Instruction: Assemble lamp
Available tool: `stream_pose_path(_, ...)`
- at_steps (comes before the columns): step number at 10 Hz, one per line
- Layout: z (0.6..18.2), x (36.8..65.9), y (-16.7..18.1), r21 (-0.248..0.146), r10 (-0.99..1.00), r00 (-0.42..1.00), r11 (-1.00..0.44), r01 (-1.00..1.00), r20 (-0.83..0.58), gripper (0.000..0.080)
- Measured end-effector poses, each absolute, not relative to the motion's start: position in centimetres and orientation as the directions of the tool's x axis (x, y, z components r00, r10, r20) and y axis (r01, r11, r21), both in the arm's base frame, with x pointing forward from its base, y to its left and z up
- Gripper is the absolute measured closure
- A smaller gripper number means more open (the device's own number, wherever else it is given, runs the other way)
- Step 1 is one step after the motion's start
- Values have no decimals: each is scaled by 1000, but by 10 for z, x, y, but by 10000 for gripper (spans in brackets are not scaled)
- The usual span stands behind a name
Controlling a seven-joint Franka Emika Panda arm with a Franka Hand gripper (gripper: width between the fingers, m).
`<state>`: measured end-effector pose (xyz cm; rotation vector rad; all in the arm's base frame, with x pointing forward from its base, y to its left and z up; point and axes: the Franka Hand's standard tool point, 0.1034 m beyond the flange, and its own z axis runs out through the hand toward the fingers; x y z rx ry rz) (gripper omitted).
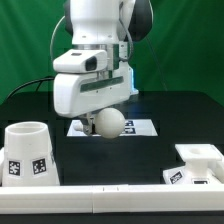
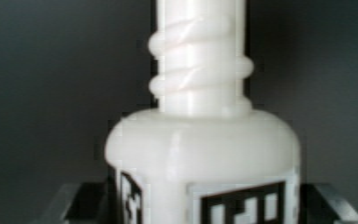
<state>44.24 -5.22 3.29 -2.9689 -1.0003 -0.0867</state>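
Near edge: shade (image 1: pixel 28 150) at 8 o'clock, upright, untouched. Base (image 1: pixel 196 163) at 4 o'clock, well apart from shade.
Centre: bulb (image 1: pixel 109 123) under gripper (image 1: pixel 105 108), near marker board (image 1: pixel 143 127).
Step in hand, judged: turn bulb, set it down on table at centre.
Procedure for seating in base: keep threaded stem (image 2: pixel 197 60) square to base top; lower straight; then turn; avoid side load.
Jaws: narrowed onto bulb body, apparently clamping it; pads barely visible in wrist view.

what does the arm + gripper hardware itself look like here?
The arm has glossy white rounded shells with a black joint section. The gripper has a boxy white-grey body. A thin black cable runs off on the exterior view's left. No readable markings.
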Motion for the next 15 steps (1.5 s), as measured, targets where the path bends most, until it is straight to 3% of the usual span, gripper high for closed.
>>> stream_pose_path(2,26,437,-53,-65,399,916,-914,400,26,374)
stream_pose_path(5,26,438,-48,-79,226,974,-971,227,26,373)
stream_pose_path(7,20,433,-40,-102,1,1000,-995,0,-6,373)
stream_pose_path(9,10,426,-33,-105,12,1000,-994,10,-15,373)
stream_pose_path(15,9,425,-31,-100,18,1000,-995,17,-4,373)
